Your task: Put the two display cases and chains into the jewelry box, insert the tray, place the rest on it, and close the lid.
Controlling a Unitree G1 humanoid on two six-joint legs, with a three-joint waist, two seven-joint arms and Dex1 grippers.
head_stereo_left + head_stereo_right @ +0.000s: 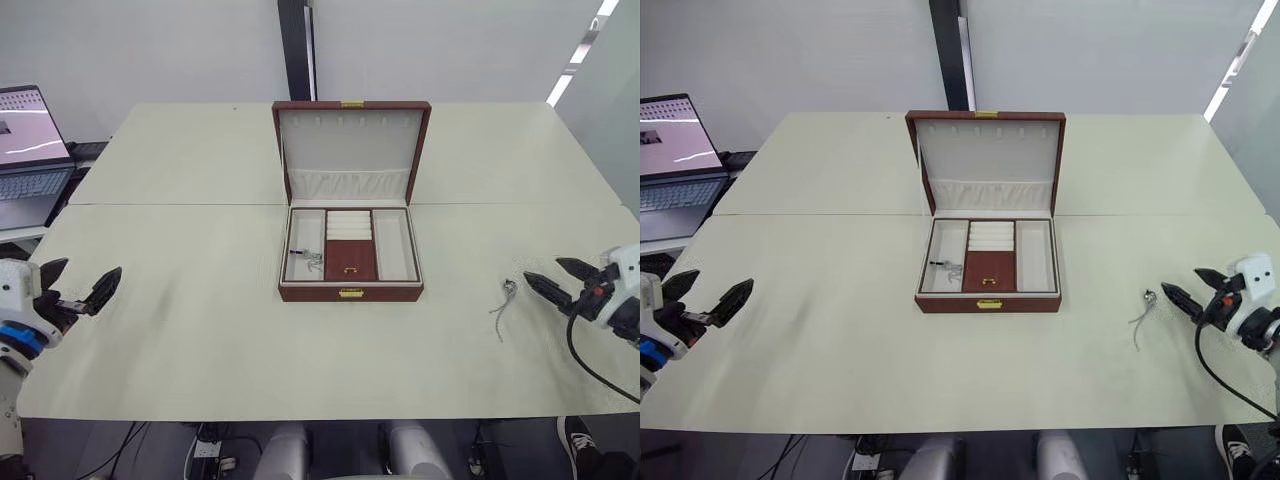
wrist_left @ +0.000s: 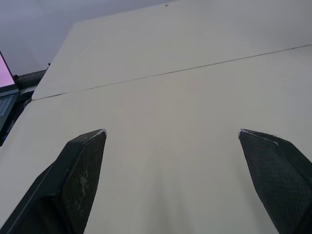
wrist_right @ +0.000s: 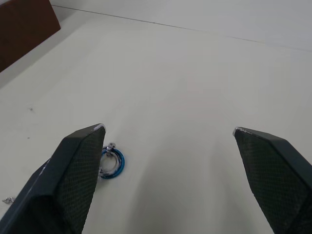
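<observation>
Right gripper [image 1: 553, 278], wide open and empty, sits beside a thin chain [image 1: 503, 305] on the tabletop [image 1: 200, 330]; closing off-centre could miss it. Left gripper [image 1: 80, 285] is spread open, holding nothing.

Head stereo pair overlooking table [image 1: 200, 320]; wrist cameras close above it

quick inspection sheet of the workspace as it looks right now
surface: pale table, a seam running across it behind the box front
job's things: jewelry box open at centre, lid upright, tray seated inside; a small chain piece lies in the tray's left compartment; a chain with a blue ring lies on the table near the right gripper
clutter: nothing seen
grippers: left gripper open and empty over the left edge; right gripper open, beside the chain, not touching it
cables: black cable hanging from the right arm
surroundings: open laptop at far left
</observation>
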